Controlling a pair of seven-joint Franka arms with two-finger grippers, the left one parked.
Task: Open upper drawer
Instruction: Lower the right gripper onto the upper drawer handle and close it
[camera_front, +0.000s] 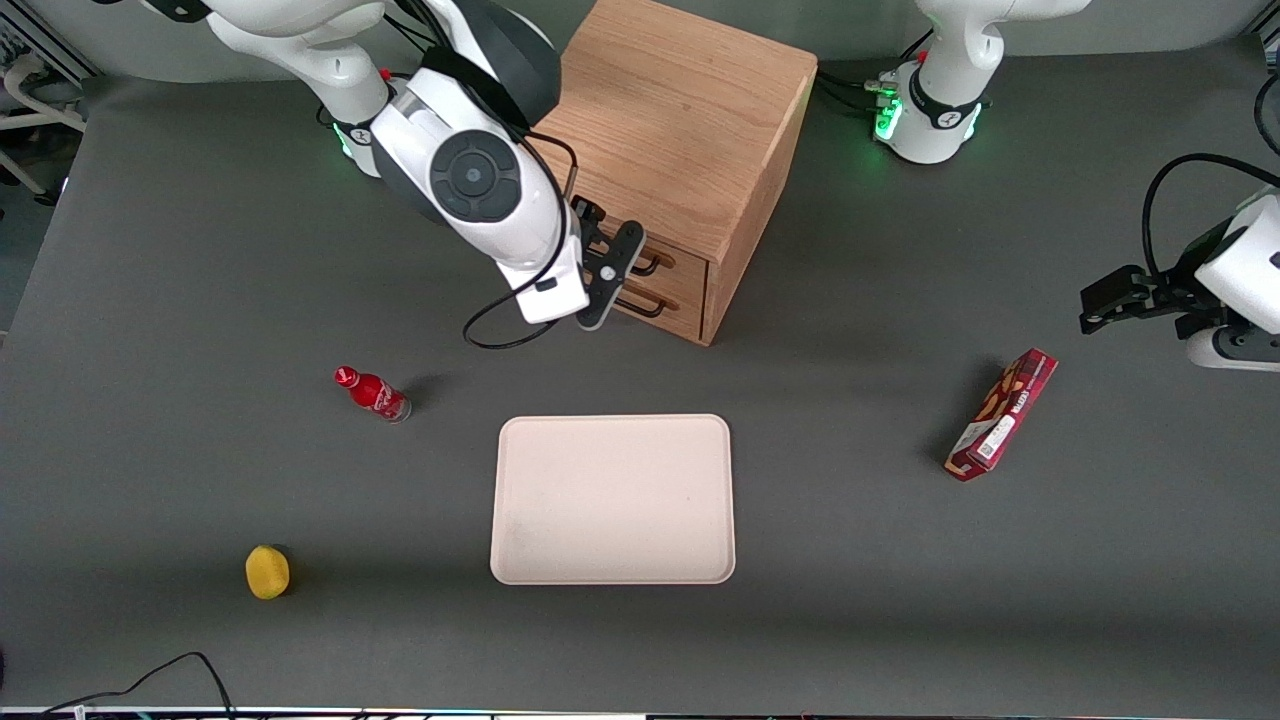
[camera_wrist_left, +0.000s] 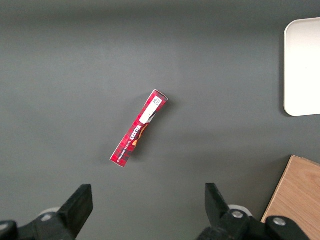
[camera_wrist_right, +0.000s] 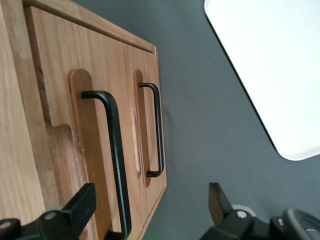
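The gripper (camera_front: 612, 268) hangs with fingers spread wide right in front of the upper drawer (camera_wrist_right: 95, 150) of the cabinet (camera_front: 690, 130) near the tabletop's robot-side edge, lined up to straddle its handle (camera_wrist_right: 114, 150).

Grey table (camera_front: 850, 400) carries cabinet (camera_front: 680, 130), tray (camera_front: 612, 500) (cream), bottle (camera_front: 373, 394).

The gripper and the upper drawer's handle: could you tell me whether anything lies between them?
Nothing does. In the right wrist view the gripper, fingers open, is in front of the upper drawer, with its handle close ahead and unobstructed.
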